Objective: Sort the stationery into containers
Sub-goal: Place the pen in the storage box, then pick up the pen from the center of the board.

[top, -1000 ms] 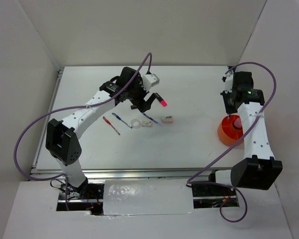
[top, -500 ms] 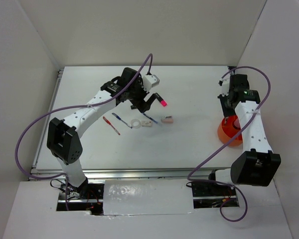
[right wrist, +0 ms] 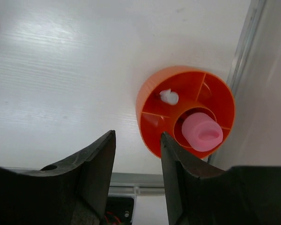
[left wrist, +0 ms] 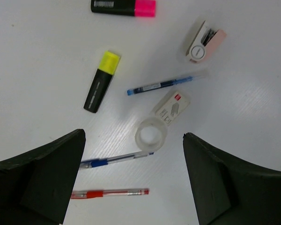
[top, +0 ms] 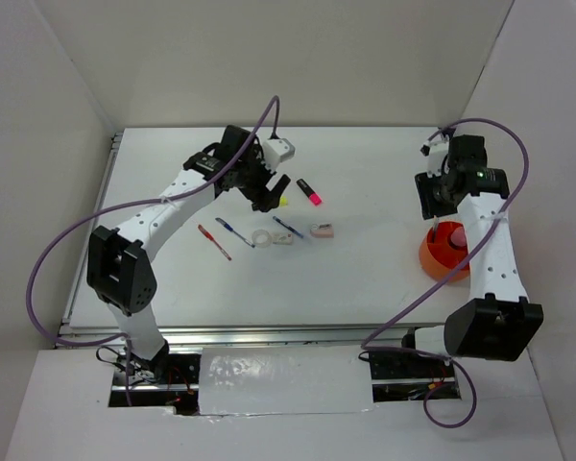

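Note:
Loose stationery lies mid-table under my left gripper (top: 267,199), which is wide open and holds nothing. In the left wrist view I see a pink-capped highlighter (left wrist: 124,7), a yellow-capped highlighter (left wrist: 101,81), a thin blue pen (left wrist: 166,83), a whitish-pink mini stapler, a small white box (left wrist: 172,105), the clear tape ring (left wrist: 151,134), a second blue pen (left wrist: 114,159) and a red pen (left wrist: 110,192). At the right, the orange cup (right wrist: 152,101) holds the pink tube (right wrist: 201,131) upright in its centre. My right gripper (right wrist: 137,139) hovers open above the cup's left rim.
A slim white stick stands in an outer compartment of the cup. The cup (top: 437,259) stands close to the right wall and the table's metal edge rail (right wrist: 246,44). White walls enclose the back and both sides.
My right gripper has opened and let go of the slim white stick, which now stands free in the cup. The left gripper has shifted slightly left, uncovering the yellow-capped highlighter.

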`<action>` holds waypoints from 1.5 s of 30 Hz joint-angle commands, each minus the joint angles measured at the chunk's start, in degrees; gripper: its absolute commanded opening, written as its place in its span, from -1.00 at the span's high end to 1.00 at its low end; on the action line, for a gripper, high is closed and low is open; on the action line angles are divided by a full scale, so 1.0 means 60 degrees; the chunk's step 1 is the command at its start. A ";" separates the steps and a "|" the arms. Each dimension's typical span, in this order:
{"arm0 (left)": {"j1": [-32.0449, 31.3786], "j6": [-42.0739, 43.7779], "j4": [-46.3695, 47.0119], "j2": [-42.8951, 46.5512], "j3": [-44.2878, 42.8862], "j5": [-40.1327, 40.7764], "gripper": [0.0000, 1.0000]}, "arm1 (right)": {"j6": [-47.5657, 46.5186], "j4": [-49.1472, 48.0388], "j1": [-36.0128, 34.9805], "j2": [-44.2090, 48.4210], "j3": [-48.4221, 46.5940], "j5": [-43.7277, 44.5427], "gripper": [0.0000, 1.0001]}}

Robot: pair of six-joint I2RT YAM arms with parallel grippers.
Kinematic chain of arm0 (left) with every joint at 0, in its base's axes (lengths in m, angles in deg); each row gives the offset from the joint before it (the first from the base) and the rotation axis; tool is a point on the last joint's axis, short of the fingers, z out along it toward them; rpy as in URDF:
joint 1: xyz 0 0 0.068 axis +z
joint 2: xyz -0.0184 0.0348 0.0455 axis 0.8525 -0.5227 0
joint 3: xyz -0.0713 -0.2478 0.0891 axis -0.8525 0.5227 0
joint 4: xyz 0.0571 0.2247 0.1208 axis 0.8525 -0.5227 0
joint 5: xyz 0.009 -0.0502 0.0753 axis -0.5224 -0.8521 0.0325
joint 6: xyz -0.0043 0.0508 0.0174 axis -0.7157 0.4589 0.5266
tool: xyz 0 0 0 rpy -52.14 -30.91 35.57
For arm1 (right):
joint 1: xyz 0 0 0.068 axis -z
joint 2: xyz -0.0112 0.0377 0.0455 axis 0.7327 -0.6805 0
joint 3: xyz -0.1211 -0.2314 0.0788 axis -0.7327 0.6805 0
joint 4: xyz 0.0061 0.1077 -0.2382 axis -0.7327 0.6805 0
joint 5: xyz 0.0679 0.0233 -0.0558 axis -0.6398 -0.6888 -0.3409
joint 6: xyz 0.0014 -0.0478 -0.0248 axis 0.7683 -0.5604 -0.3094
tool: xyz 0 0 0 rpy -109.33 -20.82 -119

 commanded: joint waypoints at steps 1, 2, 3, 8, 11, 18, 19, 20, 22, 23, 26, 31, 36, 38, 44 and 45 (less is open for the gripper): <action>0.0757 0.0670 -0.0741 0.0246 0.0010 -0.1026 -0.95 | 0.0090 0.0413 0.0001 0.0859 -0.1002 -0.1445 0.00; 0.0847 0.1107 -0.0919 0.0231 0.0083 -0.1161 -0.91 | 0.0163 0.0443 0.0001 0.0962 -0.1206 -0.1738 0.00; 0.0950 0.1372 -0.1051 0.0274 0.0200 -0.1293 -0.87 | 0.0149 0.0487 0.0001 0.1166 -0.1309 -0.2452 0.00; 0.1039 0.2633 -0.0761 0.0948 0.1913 -0.0899 -0.70 | 0.0324 0.0868 -0.0013 0.1299 -0.1735 -0.4697 0.01; 0.1038 0.3117 -0.0672 0.1008 0.2544 -0.0737 -0.61 | 0.0442 0.0868 0.0001 0.1256 -0.1706 -0.5723 0.00; 0.1434 0.5647 0.0088 0.0832 0.3832 -0.1293 -0.46 | 0.0281 0.1380 0.0001 0.0875 -0.1545 -0.7452 0.01; 0.1477 0.5928 0.0206 0.0817 0.3892 -0.1381 -0.46 | 0.0252 0.1453 0.0045 0.0831 -0.1530 -0.7555 0.01; 0.1507 0.6163 0.0381 0.0744 0.3936 -0.1425 -0.46 | 0.0251 0.1483 0.0031 0.0816 -0.1501 -0.7629 0.02; 0.1507 0.6807 0.0529 0.0598 0.4024 -0.1455 -0.46 | 0.0280 0.1571 0.0045 0.0758 -0.1472 -0.7790 0.02; 0.1522 0.6998 0.0558 0.0554 0.4053 -0.1484 -0.46 | 0.0295 0.1585 0.0045 0.0700 -0.1486 -0.7834 0.03; 0.1522 0.7643 0.0792 0.0335 0.4141 -0.1543 -0.46 | 0.0310 0.1746 0.0104 0.0465 -0.1647 -0.8098 0.03; 0.1508 0.8595 0.0969 -0.0134 0.4025 -0.1660 -0.47 | 0.0500 0.1791 0.0177 0.0187 -0.1721 -0.8435 0.03; 0.1390 0.9590 0.0486 -0.0545 0.3659 -0.1719 -0.47 | 0.0676 0.1688 0.0177 0.0069 -0.1648 -0.8465 0.03; 0.1303 0.9782 0.0529 -0.0677 0.3658 -0.1617 -0.46 | 0.0676 0.1688 0.0177 -0.0033 -0.1633 -0.8421 0.04; 0.1141 0.9973 0.0676 -0.1175 0.3395 -0.1441 -0.44 | 0.0603 0.1790 0.0177 -0.0077 -0.1589 -0.8421 0.04; 0.1127 1.0003 0.0661 -0.1291 0.3380 -0.1397 -0.43 | 0.0588 0.1805 0.0177 -0.0077 -0.1603 -0.8392 0.04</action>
